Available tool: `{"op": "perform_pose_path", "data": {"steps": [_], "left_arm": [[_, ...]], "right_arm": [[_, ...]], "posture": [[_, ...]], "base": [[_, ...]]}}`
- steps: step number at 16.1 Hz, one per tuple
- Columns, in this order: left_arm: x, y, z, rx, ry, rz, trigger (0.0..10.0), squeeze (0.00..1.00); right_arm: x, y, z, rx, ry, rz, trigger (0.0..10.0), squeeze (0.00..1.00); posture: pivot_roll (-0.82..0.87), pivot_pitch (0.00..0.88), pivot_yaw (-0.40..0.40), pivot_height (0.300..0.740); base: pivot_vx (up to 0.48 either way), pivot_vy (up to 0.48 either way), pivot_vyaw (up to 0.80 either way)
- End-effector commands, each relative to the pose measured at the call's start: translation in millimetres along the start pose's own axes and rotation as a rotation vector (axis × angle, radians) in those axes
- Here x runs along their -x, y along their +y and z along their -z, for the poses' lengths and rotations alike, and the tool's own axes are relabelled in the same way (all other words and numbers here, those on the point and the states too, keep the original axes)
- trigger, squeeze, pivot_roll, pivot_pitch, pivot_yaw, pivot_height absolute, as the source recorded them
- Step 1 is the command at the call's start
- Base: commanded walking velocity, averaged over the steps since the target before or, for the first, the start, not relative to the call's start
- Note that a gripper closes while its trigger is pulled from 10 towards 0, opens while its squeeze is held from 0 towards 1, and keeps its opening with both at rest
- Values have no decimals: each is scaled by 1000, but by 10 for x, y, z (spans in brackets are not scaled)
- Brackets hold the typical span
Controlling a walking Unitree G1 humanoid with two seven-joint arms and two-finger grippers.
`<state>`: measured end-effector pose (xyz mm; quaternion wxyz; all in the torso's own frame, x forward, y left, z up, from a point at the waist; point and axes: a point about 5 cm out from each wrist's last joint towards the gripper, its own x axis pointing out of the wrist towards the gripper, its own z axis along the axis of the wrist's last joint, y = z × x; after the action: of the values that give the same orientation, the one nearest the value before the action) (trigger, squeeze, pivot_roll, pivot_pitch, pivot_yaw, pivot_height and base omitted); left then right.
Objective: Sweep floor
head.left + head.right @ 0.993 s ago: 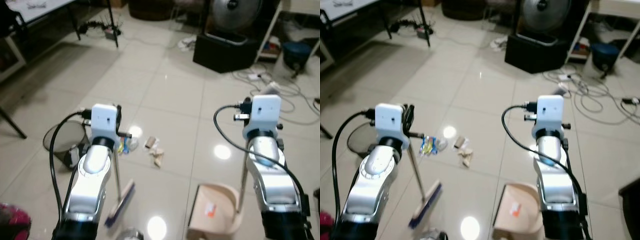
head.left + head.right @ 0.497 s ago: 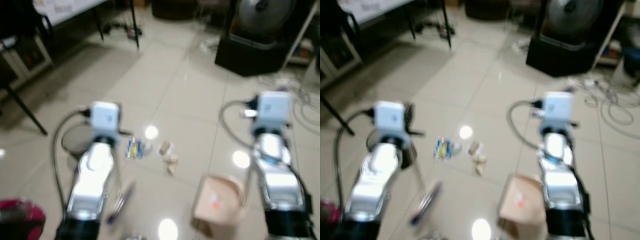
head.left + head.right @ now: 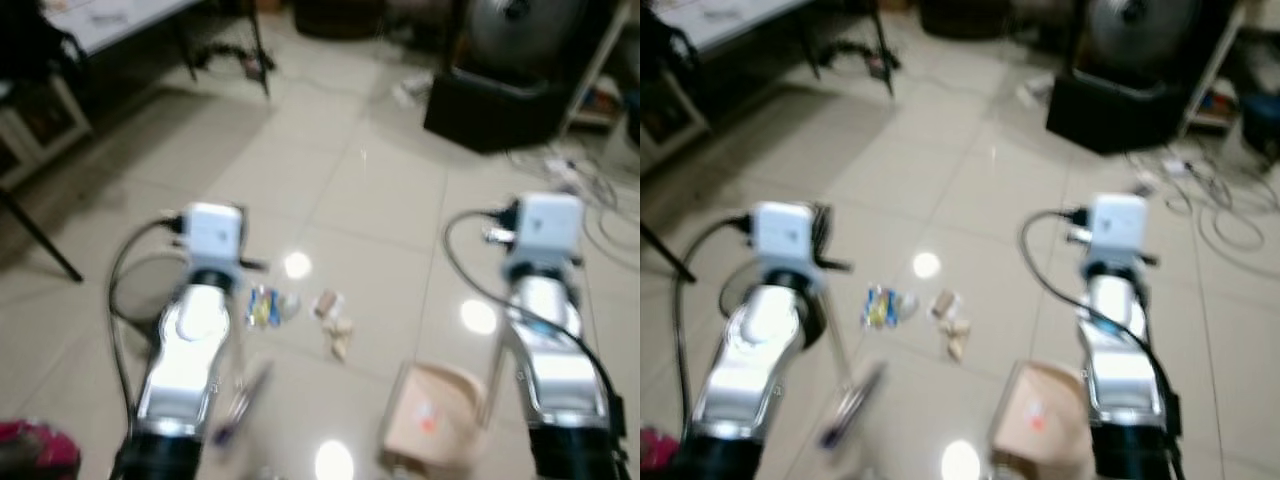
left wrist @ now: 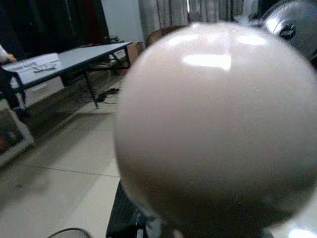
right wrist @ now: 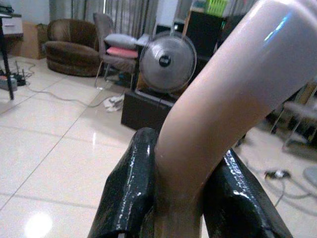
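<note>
- Nearest, a beige dustpan [image 3: 432, 432] is sitting on the pale tiled floor [image 3: 350, 190] at the bottom of the head views, serving as the landmark.
- Just right of the dustpan, the silver right arm is reaching forward; in the right wrist view the right gripper [image 5: 190, 198] is clamping its two black fingers [image 5: 126, 193] around the dustpan handle [image 5: 218, 104], a curved beige tube.
- Left of the dustpan, a blurred broom [image 3: 240, 405] is standing tilted with its bristle head on the floor, beside the silver left arm.
- The left gripper [image 4: 148, 225] is sitting under the rounded pale broom handle tip [image 4: 218, 129] that is looming close in the left wrist view; whether its fingers are closed I cannot tell.
- Just beyond the dustpan, slightly left, small scraps of litter [image 3: 335, 325] are lying on the floor, with a blue and yellow wrapper [image 3: 262, 305] further left.
- Far left of the dustpan, a round wire bin [image 3: 135, 290] is partly hiding behind the left arm.
- Well beyond the dustpan, a black box [image 3: 490, 100] carrying a fan [image 5: 167, 62] is standing, with cables [image 3: 590, 190] trailing to its right.
- Far beyond and left, a table [image 4: 64, 59] is standing.
</note>
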<state>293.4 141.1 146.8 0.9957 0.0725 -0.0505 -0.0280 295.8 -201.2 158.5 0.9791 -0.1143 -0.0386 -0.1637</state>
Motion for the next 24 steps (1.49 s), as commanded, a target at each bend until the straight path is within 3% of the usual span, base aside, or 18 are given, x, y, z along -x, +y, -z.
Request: {"op": "perform_pose_path", "data": {"steps": [1, 4, 6, 8, 19, 24], "left_arm": [[-12, 85, -59, -26, -30, -20, 10000, 0], [-15, 86, -59, -25, -31, -18, 10000, 0], [-18, 84, -62, -23, -33, -15, 10000, 0], [-20, 86, -63, -21, -35, -13, 10000, 0], [-14, 77, -44, -23, -34, -1, 10000, 0], [-10, 80, -38, -26, -32, 3, 10000, 0]], "right_arm": [[-7, 58, -135, -18, -61, -13, 10000, 0], [-2, 67, -131, -29, -60, -25, 10000, 0], [0, 74, -101, -95, -23, -28, 10000, 0], [5, 83, -101, -85, -28, -32, 10000, 0], [19, 81, -42, -85, -10, -29, 10000, 0], [16, 90, -7, -89, 0, -24, 10000, 0]], "posture": [[-1, 65, 19, 740], [-1, 65, 20, 740], [-1, 67, 21, 740], [1, 68, 21, 740], [2, 53, 28, 740], [6, 48, 32, 740]], "base": [[337, 0, 0], [335, 0, 0], [341, 0, -291], [349, 0, -800], [350, 0, 0], [352, 0, -405]]}}
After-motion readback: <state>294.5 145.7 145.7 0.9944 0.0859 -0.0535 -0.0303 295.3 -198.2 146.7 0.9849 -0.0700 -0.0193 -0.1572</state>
